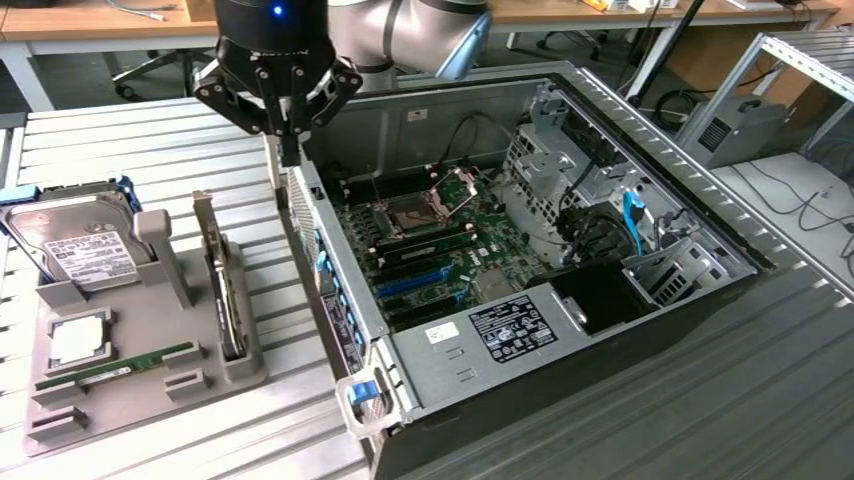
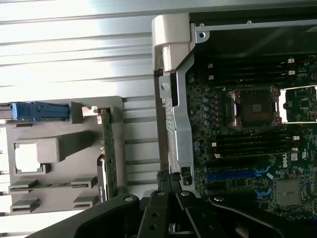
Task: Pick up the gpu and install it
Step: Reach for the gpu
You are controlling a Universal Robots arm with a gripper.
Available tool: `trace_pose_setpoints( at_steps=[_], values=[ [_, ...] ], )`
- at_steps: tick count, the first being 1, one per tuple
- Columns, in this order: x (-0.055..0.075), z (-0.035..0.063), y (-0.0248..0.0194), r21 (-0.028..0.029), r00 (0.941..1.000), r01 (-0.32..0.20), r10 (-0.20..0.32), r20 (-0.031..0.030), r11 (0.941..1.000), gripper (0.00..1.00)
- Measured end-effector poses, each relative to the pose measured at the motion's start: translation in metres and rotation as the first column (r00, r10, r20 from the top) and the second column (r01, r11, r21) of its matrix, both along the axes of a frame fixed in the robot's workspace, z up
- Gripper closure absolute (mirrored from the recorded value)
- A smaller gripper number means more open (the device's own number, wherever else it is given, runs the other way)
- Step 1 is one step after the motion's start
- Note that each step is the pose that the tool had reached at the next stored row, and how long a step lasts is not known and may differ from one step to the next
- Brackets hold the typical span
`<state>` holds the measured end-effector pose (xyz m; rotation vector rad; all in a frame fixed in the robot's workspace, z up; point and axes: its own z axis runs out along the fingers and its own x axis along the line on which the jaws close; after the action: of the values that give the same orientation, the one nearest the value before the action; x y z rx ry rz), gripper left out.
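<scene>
Hovering above the case (image 1: 414, 115) wall on the exterior view's left, the gripper (image 1: 287, 150) has its fingers pressed together and carries nothing. The gpu (image 1: 220, 280) stands on edge in the grey holder (image 1: 134, 395) on the counter, nearer and well apart from it. For a clean pick, I'd judge, the fingers want parting, squaring to the card's thin top edge and pinching mid-length, clear of the holder's posts.
</scene>
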<state>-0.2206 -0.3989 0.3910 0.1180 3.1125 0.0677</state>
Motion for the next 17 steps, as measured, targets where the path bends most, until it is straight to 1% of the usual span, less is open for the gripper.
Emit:
trace_pose_setpoints(
  at_steps=[9, 11, 17],
  values=[
    [-0.017, -0.0003, 0.0, 0.0, 1.0, 0.0, 0.0, 0.0, 1.0, 0.89],
    [-0.023, -0.0005, 0.0, 0.0, 1.0, 0.0, 0.0, 0.0, 1.0, 0.89],
    [-0.032, -0.0009, 0.0, 0.0, 1.0, 0.0, 0.0, 0.0, 1.0, 0.89]
  ],
)
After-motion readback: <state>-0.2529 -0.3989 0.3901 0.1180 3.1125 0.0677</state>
